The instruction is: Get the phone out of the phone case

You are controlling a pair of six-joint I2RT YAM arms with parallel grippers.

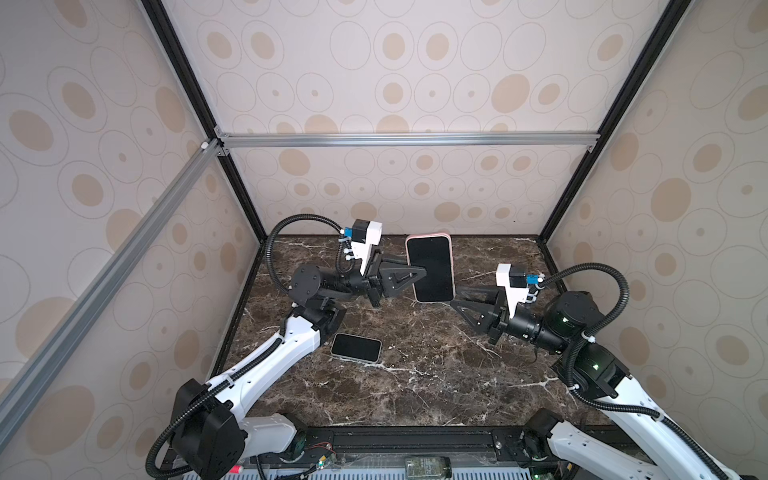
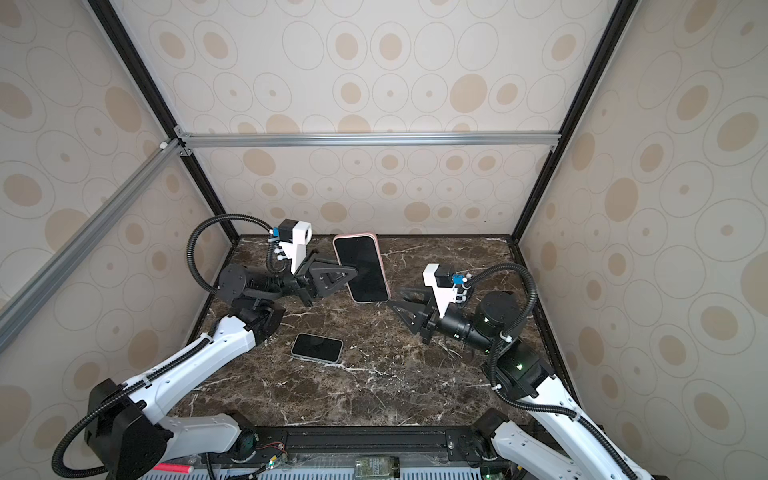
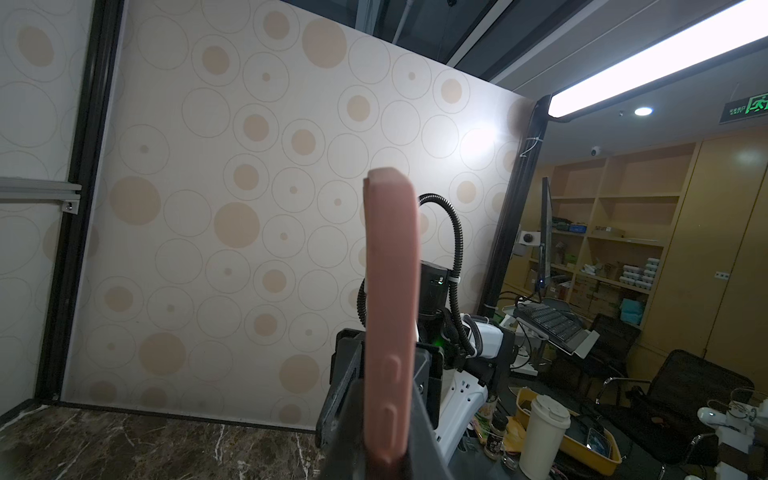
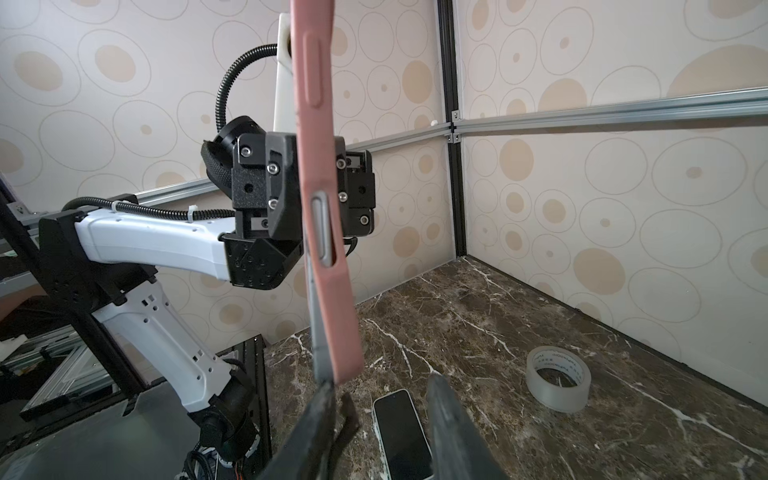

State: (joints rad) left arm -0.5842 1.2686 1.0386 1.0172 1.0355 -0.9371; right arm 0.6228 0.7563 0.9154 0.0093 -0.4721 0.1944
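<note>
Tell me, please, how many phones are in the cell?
2. One phone, in a pink case, held aloft by the left end effector; a second phone flat on the marble table.

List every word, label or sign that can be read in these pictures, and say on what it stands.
"EXIT", very small and uncertain, beside a green running-man pictogram: hanging sign in the left wrist view.
Print inside the tape roll: blurred, unreadable.
Label on the bottle at the front rail: too small to read.
Pink phone case: no text visible.
</note>
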